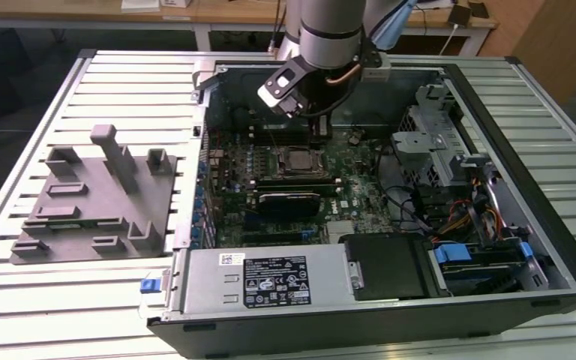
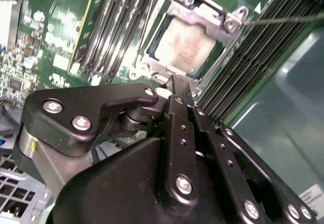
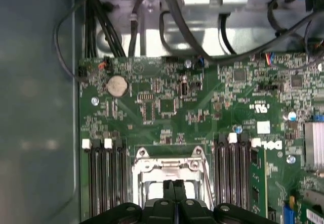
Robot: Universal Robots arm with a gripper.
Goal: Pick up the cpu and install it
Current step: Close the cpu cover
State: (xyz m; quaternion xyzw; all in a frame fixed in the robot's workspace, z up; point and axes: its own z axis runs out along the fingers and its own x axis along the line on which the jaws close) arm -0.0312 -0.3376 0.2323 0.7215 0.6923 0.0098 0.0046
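The cpu (image 2: 185, 44), a silvery square chip, lies in the motherboard socket (image 1: 296, 159) with the metal bracket (image 2: 230, 24) framing it. My gripper (image 1: 320, 131) hangs inside the open computer case, just above the socket's edge. In both wrist views its two black fingers (image 2: 177, 90) are pressed together with nothing between them. In the first wrist view the fingertips (image 3: 174, 186) cover the middle of the socket frame (image 3: 169, 166), so the chip is only partly hidden there.
Memory slots (image 3: 104, 178) flank the socket on both sides. A black finned block (image 1: 288, 202) sits below the socket in the exterior view. Drive cages and cables (image 1: 438, 150) crowd the exterior view's right. A grey moulded tray (image 1: 98, 202) stands on the slatted table to the left.
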